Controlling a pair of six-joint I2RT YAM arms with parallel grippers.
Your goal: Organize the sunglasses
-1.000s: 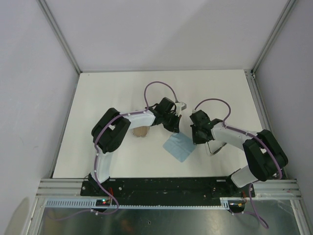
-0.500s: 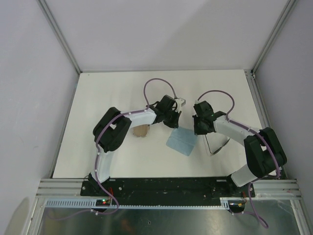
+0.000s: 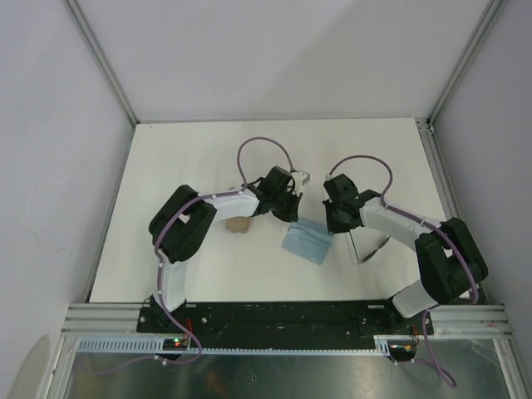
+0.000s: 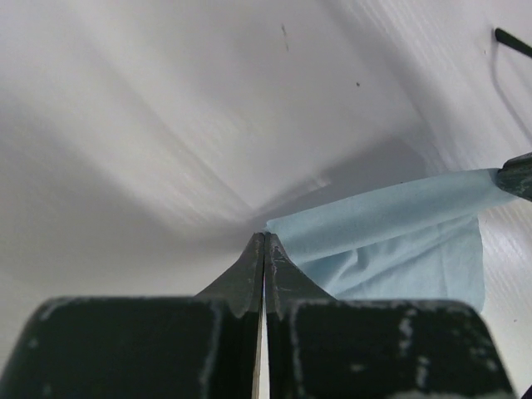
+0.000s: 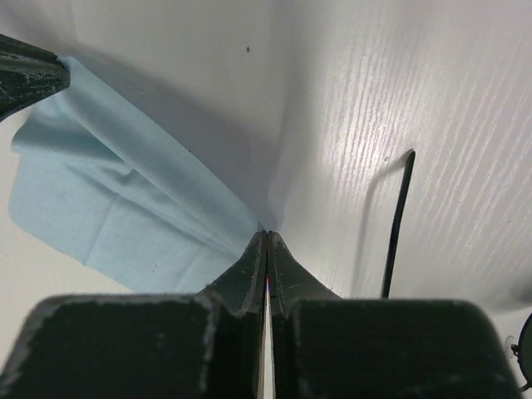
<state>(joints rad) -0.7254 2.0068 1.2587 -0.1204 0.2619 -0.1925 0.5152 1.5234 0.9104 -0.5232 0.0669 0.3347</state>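
The sunglasses [image 3: 366, 256], a thin black wire frame, lie on the white table [image 3: 191, 158] just right of the cloth, under my right forearm. One slim temple arm [image 5: 397, 224] shows in the right wrist view. The light blue cloth [image 3: 307, 242] is stretched between both grippers. My left gripper [image 3: 295, 220] is shut on its left corner [image 4: 287, 226]. My right gripper [image 3: 332, 229] is shut on the opposite corner [image 5: 249, 224]. The top edge of the cloth [image 4: 391, 212] runs taut; the rest hangs and rests on the table.
A beige-grey oval case [image 3: 239, 223] lies partly under my left forearm, left of the cloth. Aluminium posts and grey walls ring the table. The arms' base rail [image 3: 283, 316] runs along the near edge.
Both grippers have carried the cloth slightly away from the bases and turned it. It went from a diamond lying flat to a sheet pulled taut between them. The sunglasses have stayed put.
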